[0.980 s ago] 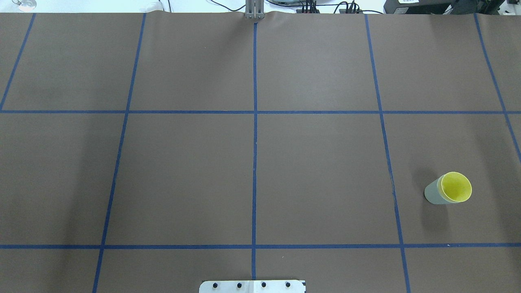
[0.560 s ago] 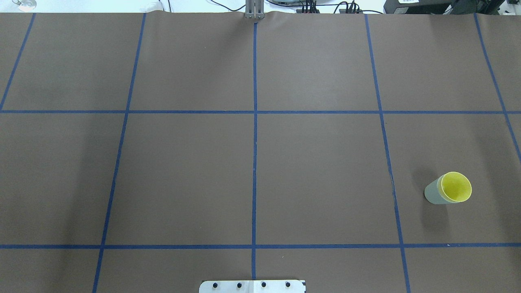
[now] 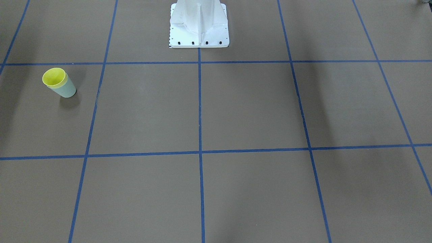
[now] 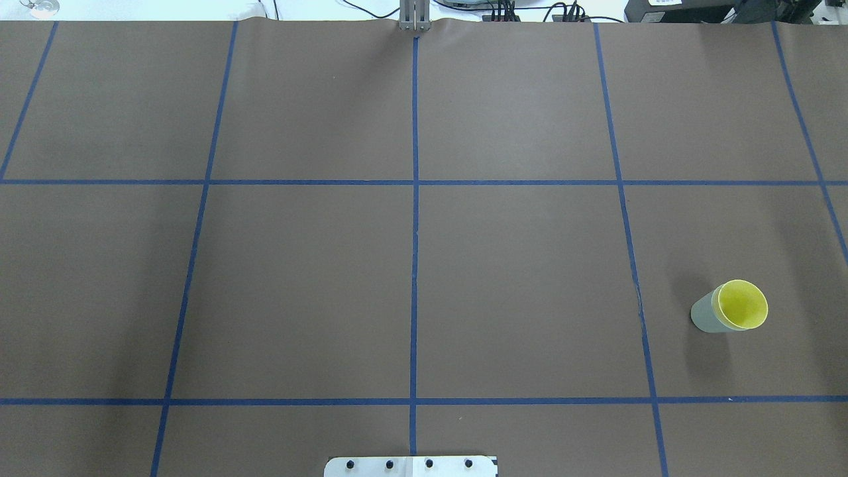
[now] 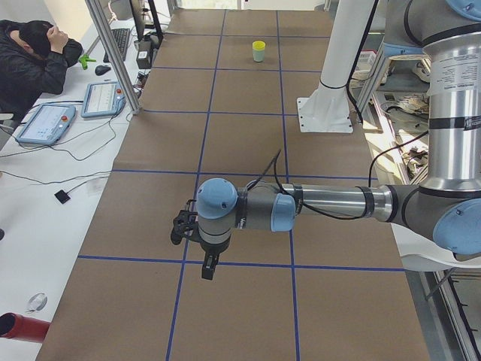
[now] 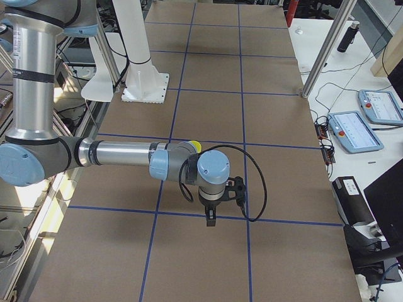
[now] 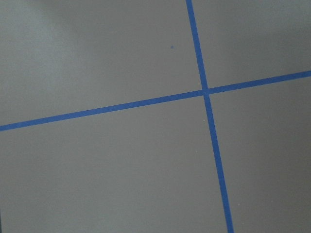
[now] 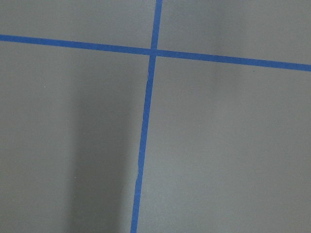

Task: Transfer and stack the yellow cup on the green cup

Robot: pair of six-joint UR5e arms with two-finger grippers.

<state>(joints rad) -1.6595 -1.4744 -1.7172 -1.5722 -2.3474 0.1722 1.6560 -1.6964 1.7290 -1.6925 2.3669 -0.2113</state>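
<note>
- Starting at the robot's own side, we see the white base plate (image 4: 411, 466) bolted to the brown surface (image 4: 298, 285), which blue tape lines (image 4: 414, 265) rule into squares.
- The left tool (image 5: 207, 272) hangs above the surface on the robot's left, pointing straight down near a tape crossing. It shows only in the side view, so we cannot tell whether its fingers are spread or pressed together.
- The right tool (image 6: 210, 220) points down the same way over a tape line on the robot's right. Here too only a side view shows it, and we cannot tell how its fingers stand.
- Each wrist camera shows only brown covering and a crossing of blue tape.
- Further out on the robot's right, in the middle row of squares, the green cup (image 4: 703, 317) stands upright on the surface. From the left end of the surface it is small and far off.
- The yellow cup (image 4: 743, 305) sits nested inside the green cup with its mouth open upward, its rim a little above the green rim. Neither tool touches the pair.
- Beyond the far edge of the surface lie black cables (image 4: 371, 9) and two control tablets (image 5: 45, 124).
- A person (image 5: 30, 64) in dark clothing sits there with a hand on the head.
</note>
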